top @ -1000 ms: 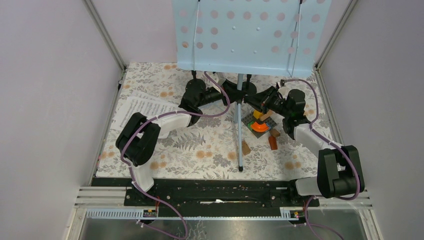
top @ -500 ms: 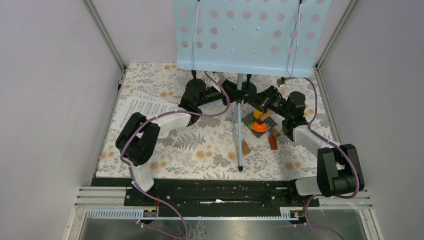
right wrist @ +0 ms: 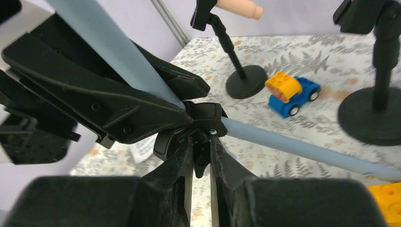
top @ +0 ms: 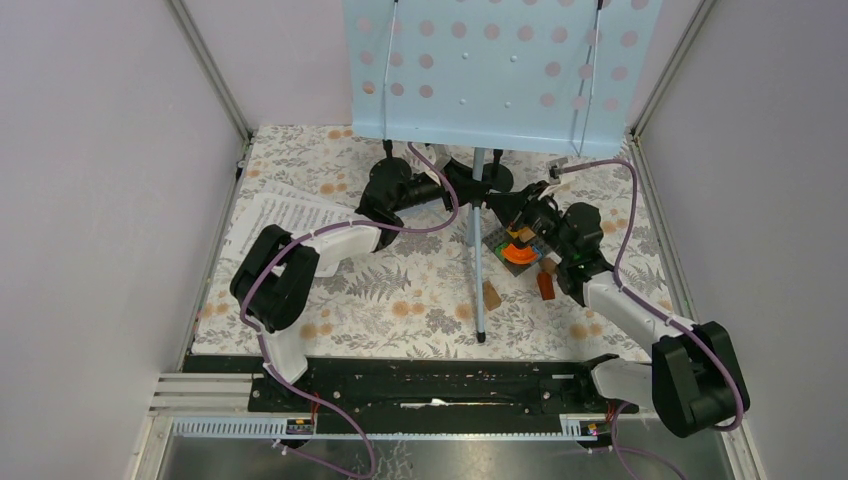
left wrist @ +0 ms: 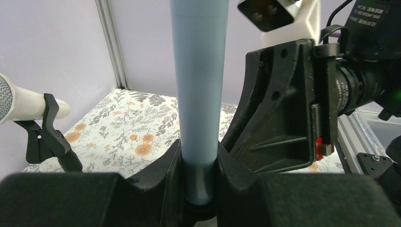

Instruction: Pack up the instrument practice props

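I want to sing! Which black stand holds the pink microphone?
The far stand, left of the blue toy car, clips the pink microphone; the nearer stand on the right is cut off above.

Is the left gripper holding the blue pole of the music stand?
Yes, the fingers of the left gripper press against both sides of the blue pole.

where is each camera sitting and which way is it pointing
Top external: above and behind the arm bases, looking down at the table; both whole arms show, left gripper and right gripper both at the music rack pole.
Left wrist: on the left arm, looking along its fingers clamped on the pole; white microphone at left.
Right wrist: on the right arm, looking past its fingers on the black tripod hub toward the blue toy car.
Shared: all show the pole; each wrist view shows the other gripper.
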Robot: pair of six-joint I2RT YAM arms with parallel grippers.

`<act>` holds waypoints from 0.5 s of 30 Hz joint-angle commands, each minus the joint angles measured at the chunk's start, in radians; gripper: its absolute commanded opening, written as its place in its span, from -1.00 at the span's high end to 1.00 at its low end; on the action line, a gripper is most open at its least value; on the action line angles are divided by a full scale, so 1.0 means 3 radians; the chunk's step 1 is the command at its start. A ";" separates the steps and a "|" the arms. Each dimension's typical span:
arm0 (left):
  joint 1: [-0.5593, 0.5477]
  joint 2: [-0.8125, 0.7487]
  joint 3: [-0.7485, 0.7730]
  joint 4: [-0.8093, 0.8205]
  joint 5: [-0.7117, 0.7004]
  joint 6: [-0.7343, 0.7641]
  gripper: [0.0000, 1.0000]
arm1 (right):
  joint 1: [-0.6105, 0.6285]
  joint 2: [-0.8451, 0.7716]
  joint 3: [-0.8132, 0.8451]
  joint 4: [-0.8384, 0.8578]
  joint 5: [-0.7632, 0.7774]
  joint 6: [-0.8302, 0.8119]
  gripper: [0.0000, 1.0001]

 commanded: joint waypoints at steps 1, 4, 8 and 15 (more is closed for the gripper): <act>-0.0061 0.0132 -0.0042 -0.0553 0.0001 -0.0050 1.00 | 0.0419 -0.0124 -0.0091 -0.0307 -0.0734 -0.0903 1.00; -0.0060 0.0104 -0.0057 -0.0590 0.0002 0.0014 1.00 | 0.0510 -0.0224 -0.0184 -0.0312 -0.0965 -0.1392 0.90; -0.0058 0.0091 -0.0065 -0.0615 -0.0008 0.0058 1.00 | 0.0622 -0.0396 -0.0132 -0.0766 -0.1507 -0.2319 0.84; -0.0060 0.0107 -0.0064 -0.0611 0.0034 0.0023 1.00 | 0.0719 -0.0743 -0.0008 -0.1764 -0.1698 -0.4224 1.00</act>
